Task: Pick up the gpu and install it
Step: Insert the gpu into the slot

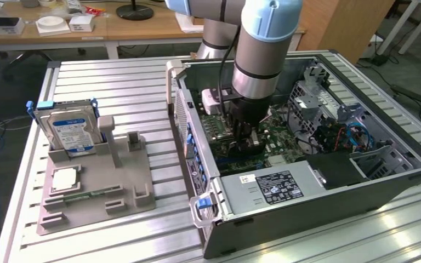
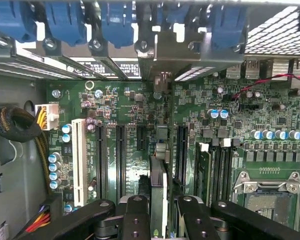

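Note:
My gripper (image 1: 245,141) reaches down into the open computer case (image 1: 386,181), just above the green motherboard (image 1: 284,143). In the wrist view the gripper (image 2: 159,212) is shut on the gpu (image 2: 158,185), a thin dark card seen edge-on and held upright between the two black fingers (image 2: 137,215). The card stands over the row of long black expansion slots (image 2: 121,160), close to the board. Its far end points toward the rear slot openings (image 2: 162,80). I cannot tell whether its edge sits in a slot.
Outside the case, a grey holder (image 1: 97,189) carries the silver hard drive (image 1: 68,129) and a small square chip (image 1: 64,179). Inside are the power supply (image 1: 276,186), CPU socket (image 2: 262,197), a memory stick (image 2: 204,170), a white slot (image 2: 79,160) and blue rear latches (image 2: 115,20).

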{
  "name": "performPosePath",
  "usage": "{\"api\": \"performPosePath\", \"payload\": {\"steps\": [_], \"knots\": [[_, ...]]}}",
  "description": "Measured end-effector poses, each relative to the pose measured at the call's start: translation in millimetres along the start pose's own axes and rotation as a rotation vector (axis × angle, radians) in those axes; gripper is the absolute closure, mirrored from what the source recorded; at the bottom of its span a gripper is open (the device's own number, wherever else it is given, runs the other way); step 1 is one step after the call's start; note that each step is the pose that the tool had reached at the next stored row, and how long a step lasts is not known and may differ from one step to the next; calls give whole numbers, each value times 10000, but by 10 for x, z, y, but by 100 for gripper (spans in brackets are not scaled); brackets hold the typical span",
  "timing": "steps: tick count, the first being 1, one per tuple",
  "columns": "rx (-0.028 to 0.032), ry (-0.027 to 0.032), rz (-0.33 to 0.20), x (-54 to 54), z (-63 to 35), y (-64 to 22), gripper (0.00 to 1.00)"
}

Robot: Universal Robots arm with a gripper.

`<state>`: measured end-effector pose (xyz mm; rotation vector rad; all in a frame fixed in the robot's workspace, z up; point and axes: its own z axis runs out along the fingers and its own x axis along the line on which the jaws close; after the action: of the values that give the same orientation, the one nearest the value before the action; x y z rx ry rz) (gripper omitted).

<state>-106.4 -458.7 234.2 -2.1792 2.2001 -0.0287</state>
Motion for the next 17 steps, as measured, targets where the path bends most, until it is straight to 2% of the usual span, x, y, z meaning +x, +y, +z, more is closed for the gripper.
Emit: {"api": "performPosePath", "payload": {"steps": [17], "knots": [[-5,-3,4,0,3,4,74]]}}
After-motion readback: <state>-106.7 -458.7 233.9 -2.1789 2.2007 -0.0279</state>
